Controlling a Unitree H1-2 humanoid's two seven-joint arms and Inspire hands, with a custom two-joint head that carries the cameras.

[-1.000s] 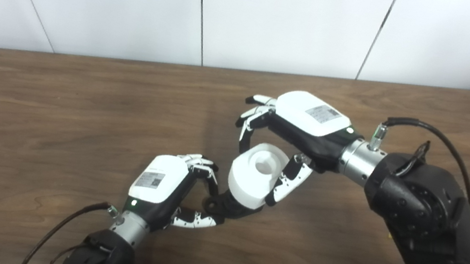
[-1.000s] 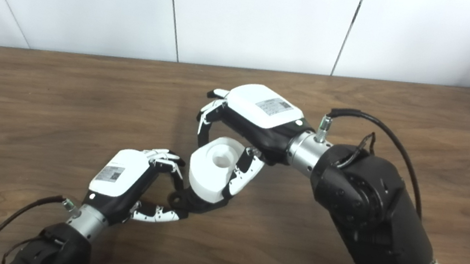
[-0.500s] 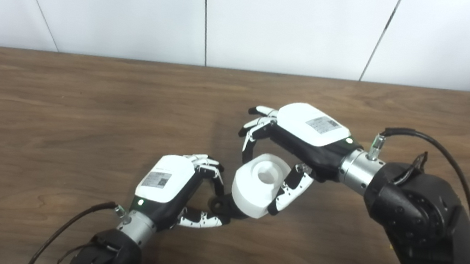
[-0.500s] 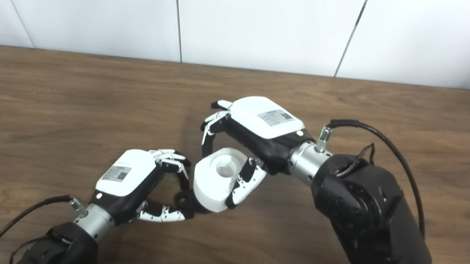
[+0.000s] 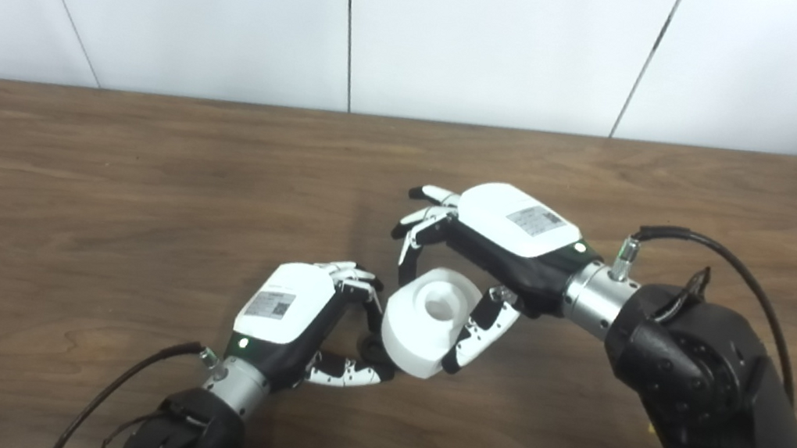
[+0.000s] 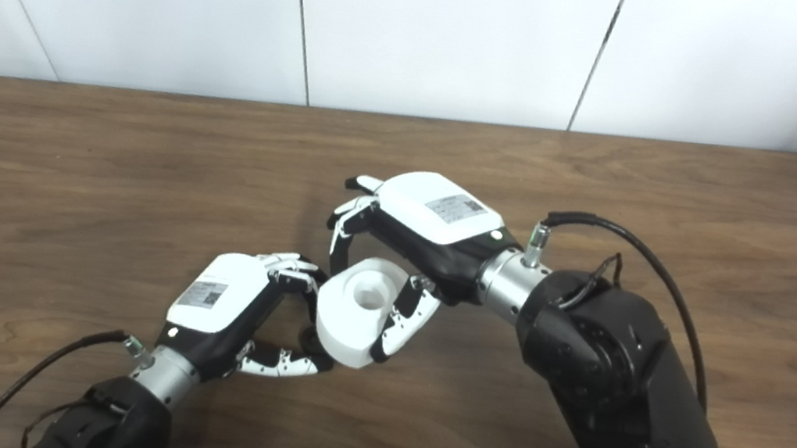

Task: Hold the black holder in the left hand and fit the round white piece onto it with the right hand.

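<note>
Black holder (image 5: 373, 351) sits pinched between fingers and thumb of the left hand (image 5: 289, 318), only a sliver visible past the fingertips. Round white piece (image 5: 425, 324), central hole facing up and tilted, is clasped by the right hand (image 5: 488, 257), fingers over its far side, thumb on the near side. It is pressed against the holder, covering most of it. Judgement: mating is well advanced; whether it is fully seated is hidden, and the right hand's release remains outstanding.
</note>
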